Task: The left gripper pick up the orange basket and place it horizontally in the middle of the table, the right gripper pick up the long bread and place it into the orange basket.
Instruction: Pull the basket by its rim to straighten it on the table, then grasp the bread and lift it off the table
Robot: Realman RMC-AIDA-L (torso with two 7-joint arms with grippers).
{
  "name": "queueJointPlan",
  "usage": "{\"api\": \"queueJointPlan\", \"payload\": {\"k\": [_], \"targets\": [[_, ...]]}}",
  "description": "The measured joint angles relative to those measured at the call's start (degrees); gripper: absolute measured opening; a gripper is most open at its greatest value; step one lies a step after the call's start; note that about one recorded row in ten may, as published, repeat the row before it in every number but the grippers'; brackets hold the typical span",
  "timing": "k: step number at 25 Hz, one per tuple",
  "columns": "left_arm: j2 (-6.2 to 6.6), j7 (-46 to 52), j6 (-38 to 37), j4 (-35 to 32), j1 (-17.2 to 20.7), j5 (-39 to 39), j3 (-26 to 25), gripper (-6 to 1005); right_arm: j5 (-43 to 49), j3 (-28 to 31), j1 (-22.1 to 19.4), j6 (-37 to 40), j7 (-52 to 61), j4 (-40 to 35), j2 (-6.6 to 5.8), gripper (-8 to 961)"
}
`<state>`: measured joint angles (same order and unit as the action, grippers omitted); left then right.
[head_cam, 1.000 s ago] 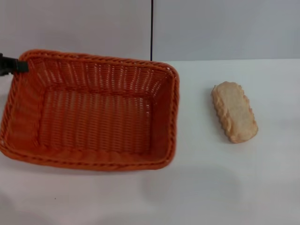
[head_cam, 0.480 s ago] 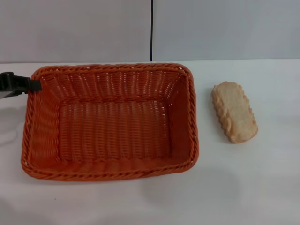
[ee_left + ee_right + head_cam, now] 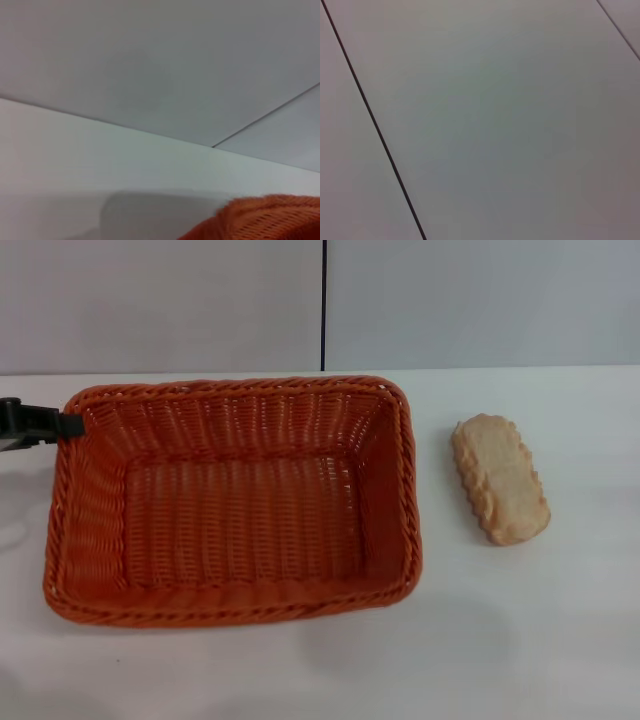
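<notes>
Basket (image 3: 235, 505) work looked near done: we held the left gripper (image 3: 40, 425) at its nine-to-ten-o'clock rim corner, apparently to square it on the table (image 3: 520, 640); grip unclear. Long bread (image 3: 499, 478) lay at three o'clock, untouched; right gripper unseen.

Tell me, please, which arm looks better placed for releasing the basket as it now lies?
Left. Its tool is at the orange basket's far-left rim corner; the right arm is out of view, and the long bread lies outside.
</notes>
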<state>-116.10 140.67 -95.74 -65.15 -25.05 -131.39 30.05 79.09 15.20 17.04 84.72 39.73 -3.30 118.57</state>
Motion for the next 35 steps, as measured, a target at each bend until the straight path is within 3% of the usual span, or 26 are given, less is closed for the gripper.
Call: {"api": "queueJointPlan", "payload": {"k": [6, 11, 13, 14, 17, 18, 20, 21, 22, 23, 24, 28, 32, 33, 35], "targets": [[1.55, -0.81, -0.03, 0.39, 0.0, 0.17, 0.0, 341, 0.1, -0.25, 0.01, -0.12, 0.2, -0.04, 0.0, 691], [1.94, -1.06, -0.02, 0.73, 0.0, 0.27, -0.01, 537, 0.1, -2.25, -0.04, -0.08, 1.44, -0.68, 0.0, 691], [2.41, -1.53, 0.05, 1.17, 0.0, 0.62, -0.12, 600, 0.12, -7.01, -0.02, 0.16, 7.47, -4.53, -0.02, 691], [3.21, -6.28, 0.11, 3.0, 0.1, 4.87, -3.4, 624, 0.12, -7.01, -0.02, 0.16, 7.47, -4.53, -0.02, 692], [3.3, -12.99, -0.48, 4.58, 0.31, 10.19, -7.12, 695, 0.46, -15.83, -0.37, 1.18, 18.97, -12.94, -0.45, 692], [3.3, -12.99, -0.48, 4.58, 0.31, 10.19, -7.12, 719, 1.91, -21.72, -0.98, 3.7, 27.29, -19.98, -1.34, 692], [1.95, -28.82, -0.92, 9.13, 2.4, 26.09, -11.64, 747, 3.11, -23.82, -1.18, 5.18, 31.56, -22.97, -2.07, 692], [1.95, -28.82, -0.92, 9.13, 2.4, 26.09, -11.64, 750, 5.01, -25.69, -1.28, 6.9, 36.97, -26.26, -3.03, 692], [1.07, -35.44, -0.94, 11.86, 3.58, 33.28, -12.25, 754, 7.27, -27.13, -1.22, 8.57, 42.61, -29.63, -4.2, 692], [0.54, -39.02, -1.01, 13.47, 4.28, 37.19, -12.32, 758, 13.15, -28.6, -0.23, 12.11, 53.55, -35.78, -6.78, 692], [-0.1, -43.04, -1.26, 15.08, 4.92, 41.1, -12.25, 758, 13.15, -28.6, -0.23, 12.11, 53.55, -35.78, -6.78, 692], [-1.55, -55.93, -3.32, 19.91, 6.06, 48.47, -12.39, 759, 28.58, -28.84, 4.6, 19.25, 69.72, -46.74, -11.2, 692], [-1.64, -66.63, -6.93, 26.56, 6.14, 53.25, -12.43, 759, 44.49, -29.6, 10.93, 22.94, 76.77, -52.79, -13.33, 691], [-1.65, -70.2, -7.89, 29.24, 6.13, 55.04, -12.3, 757, 51.08, -30.99, 14.24, 23.13, 78.29, -52.57, -14.18, 691], [-1.68, -71.05, -8.19, 30.01, 6.14, 55.55, -12.21, 753, 54.22, -31.96, 15.8, 22.71, 78.76, -52.03, -14.54, 691]]}}
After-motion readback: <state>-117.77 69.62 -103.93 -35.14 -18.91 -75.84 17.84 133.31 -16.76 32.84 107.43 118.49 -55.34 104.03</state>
